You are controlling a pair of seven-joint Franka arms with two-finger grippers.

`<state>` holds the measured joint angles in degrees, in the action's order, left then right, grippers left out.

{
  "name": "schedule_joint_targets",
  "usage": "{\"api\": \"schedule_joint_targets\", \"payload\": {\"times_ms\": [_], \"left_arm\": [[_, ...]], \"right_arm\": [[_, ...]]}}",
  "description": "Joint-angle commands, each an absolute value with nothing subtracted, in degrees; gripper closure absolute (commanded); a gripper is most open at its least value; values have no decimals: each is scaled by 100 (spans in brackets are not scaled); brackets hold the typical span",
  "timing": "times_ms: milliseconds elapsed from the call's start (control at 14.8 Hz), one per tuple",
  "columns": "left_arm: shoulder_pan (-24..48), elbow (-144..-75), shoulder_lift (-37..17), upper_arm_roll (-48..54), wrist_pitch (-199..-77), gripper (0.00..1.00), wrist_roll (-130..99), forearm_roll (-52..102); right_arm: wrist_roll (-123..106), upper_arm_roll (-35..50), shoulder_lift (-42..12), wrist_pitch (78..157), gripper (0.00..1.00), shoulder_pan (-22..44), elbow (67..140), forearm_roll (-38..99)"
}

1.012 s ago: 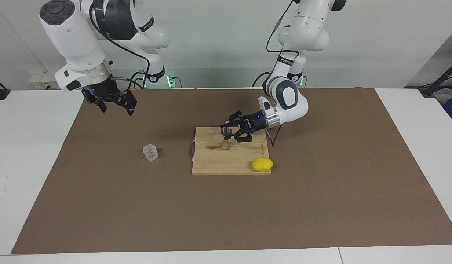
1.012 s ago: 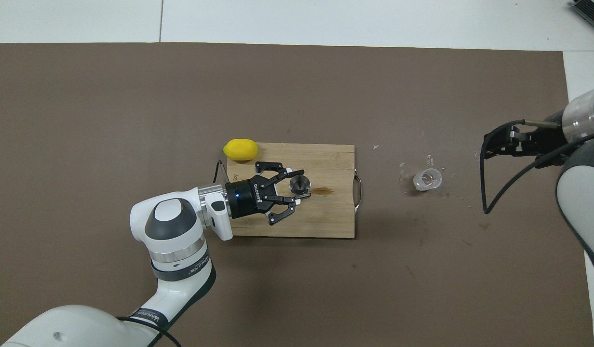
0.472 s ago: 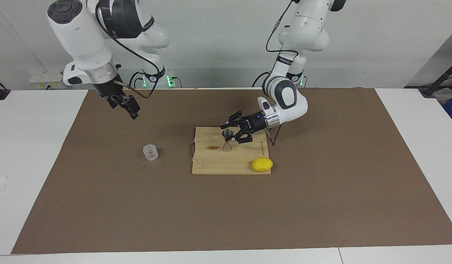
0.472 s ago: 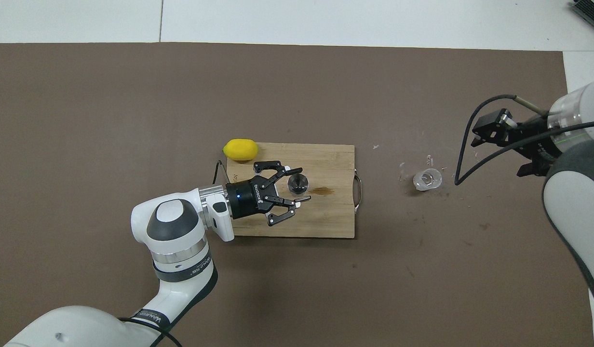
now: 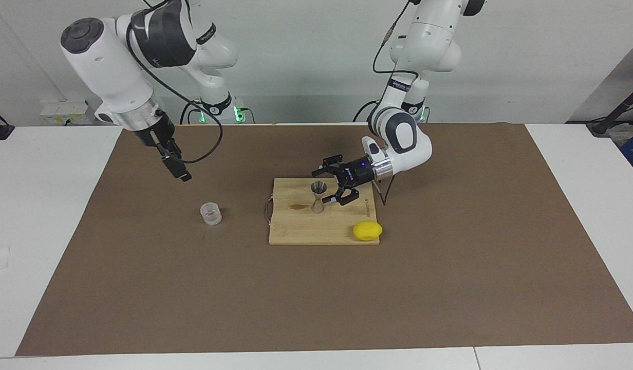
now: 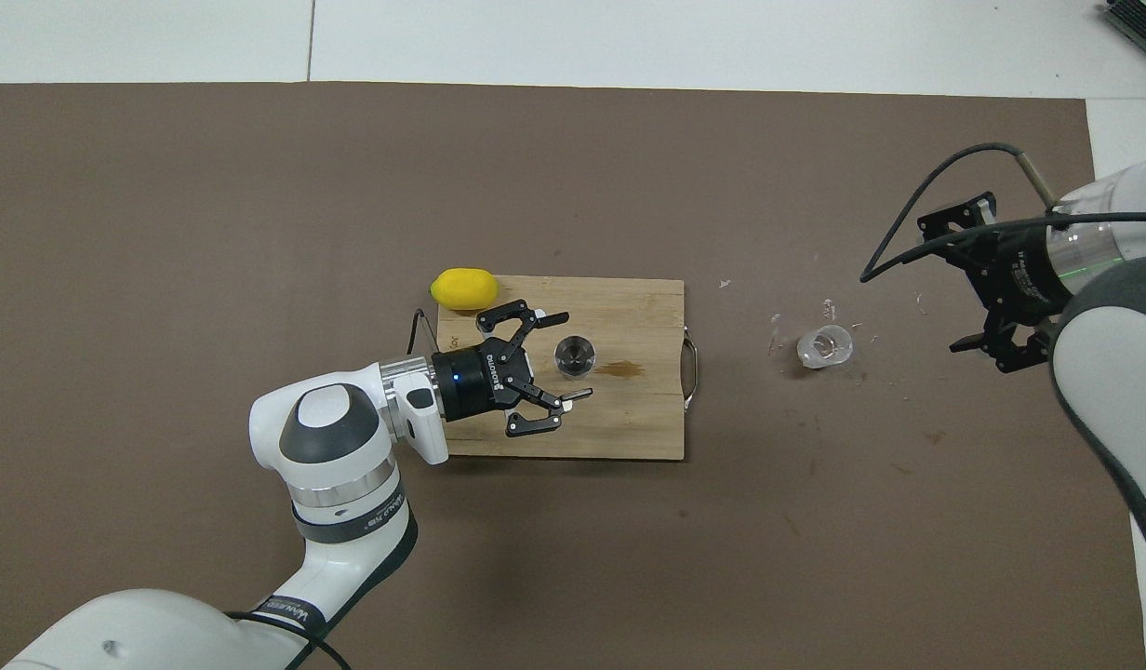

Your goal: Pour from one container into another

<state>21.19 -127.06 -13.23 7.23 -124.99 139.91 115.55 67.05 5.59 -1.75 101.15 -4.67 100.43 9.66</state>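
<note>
Clear squat cup [image 5: 210, 214] upright on mat; metal jigger [image 5: 317, 197] upright on board; left gripper [image 5: 331, 181] fingers spread; right gripper [image 5: 175, 165] fingers spread.

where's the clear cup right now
The clear cup stands upright on the brown mat, off the cutting board toward the right arm's end of the table, with nothing touching it.

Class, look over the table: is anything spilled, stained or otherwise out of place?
Yes. A brown stain marks the cutting board beside the upright jigger, like a spill. Small pale specks dot the mat around the clear cup.
</note>
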Motion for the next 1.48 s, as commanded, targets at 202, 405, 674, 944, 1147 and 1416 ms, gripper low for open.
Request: {"api": "schedule_joint_targets", "payload": {"times_ms": [202, 405, 674, 944, 1147, 1416], "left_arm": [[1504, -12990, -888, 668, -11971, 0, 13992, 11296], [1012, -13104, -713, 668, -11664, 0, 13983, 10689], [406, -13166, -589, 659, -11251, 0, 13791, 9811], [-236, -13148, -492, 650, -10759, 0, 13483, 8905], [-456, -13131, -483, 650, -10635, 0, 13430, 8535], [-729, -13113, -466, 642, -10547, 0, 13263, 8035]], "right_arm": [[7436, 589, -886, 10265, 0, -1028, 10274, 1976], [7365, 589, -1151, 10423, 0, -1125, 10423, 2074], [7260, 598, -1204, 10723, 0, -1134, 10626, 2320], [7382, 606, -1143, 10461, 0, -783, 10617, 2443], [7497, 598, -853, 9844, 0, -765, 10564, 2443], [7506, 598, -818, 9870, 0, -765, 10529, 2408]]}}
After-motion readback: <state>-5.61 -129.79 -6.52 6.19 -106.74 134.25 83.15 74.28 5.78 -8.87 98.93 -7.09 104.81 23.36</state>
